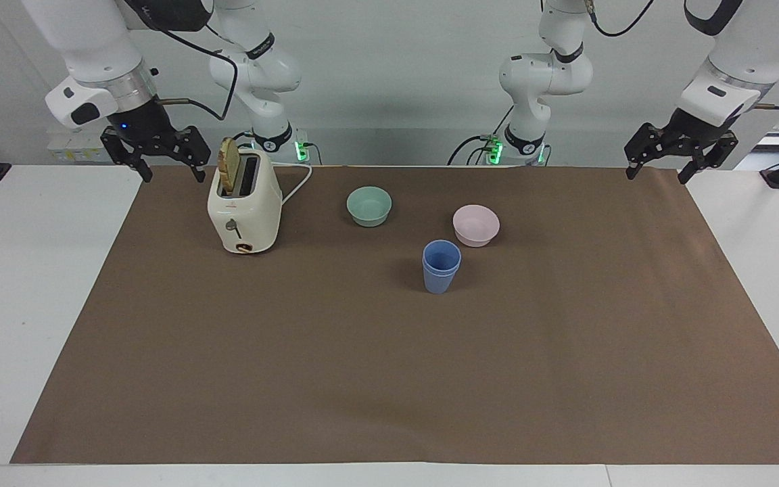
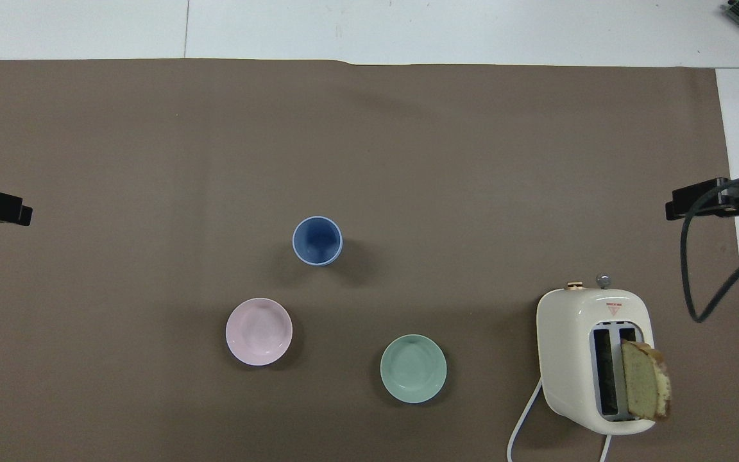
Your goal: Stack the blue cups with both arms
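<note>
Seen from across the worktop (image 1: 754, 284), starting at the right arm's end: right pincer (image 1: 154, 154) spread wide, holding nothing, raised over the brown mat's (image 1: 389, 379) edge beside the toaster (image 1: 244, 211). Then mint-green bowl (image 1: 369, 205), then the blue cups (image 1: 441, 266): 2 already nested, upright, long axis vertical, mid-mat, just beside the pink bowl (image 1: 476, 224) and farther from the robots. Last, left pincer (image 1: 680, 154) likewise spread and bare over the mat's other edge. Cups well apart from both, roughly midway; stacking looks done, no reach needed.
</note>
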Controlling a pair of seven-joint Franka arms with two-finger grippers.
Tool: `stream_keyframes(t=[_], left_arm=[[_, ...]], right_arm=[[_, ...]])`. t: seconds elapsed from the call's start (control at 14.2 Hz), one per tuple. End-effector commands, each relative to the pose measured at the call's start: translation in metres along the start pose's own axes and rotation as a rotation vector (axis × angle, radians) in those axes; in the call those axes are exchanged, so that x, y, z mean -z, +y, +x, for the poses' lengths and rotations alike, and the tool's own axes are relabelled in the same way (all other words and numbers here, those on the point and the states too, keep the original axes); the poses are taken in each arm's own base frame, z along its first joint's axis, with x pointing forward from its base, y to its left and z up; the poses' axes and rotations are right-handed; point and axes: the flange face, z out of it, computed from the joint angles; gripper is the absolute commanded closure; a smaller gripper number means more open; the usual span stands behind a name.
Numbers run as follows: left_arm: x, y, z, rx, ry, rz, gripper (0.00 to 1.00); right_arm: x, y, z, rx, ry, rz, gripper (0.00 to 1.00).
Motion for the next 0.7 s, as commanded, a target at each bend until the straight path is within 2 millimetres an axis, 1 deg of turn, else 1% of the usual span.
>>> stream_keyframes(t=[0.0, 0.21, 0.63], left_arm=[[0.0081, 0.0006, -0.0029, 0.005, 0.005, 0.007, 0.00], [0.0081, 0.0009, -0.0035, 0.005, 0.004, 0.005, 0.00], [0.0078, -0.0016, -0.0040, 0.006, 0.005, 0.006, 0.00]], right_arm=[[0.0001, -0.0149, -0.0103, -0.061, 0.020, 0.015, 0.00], [-0.0020, -0.0149, -0.0084, -0.007, 0.025, 0.015, 0.00], [-0.0037, -0.0135, -0.0074, -0.006, 0.023, 0.010, 0.00]])
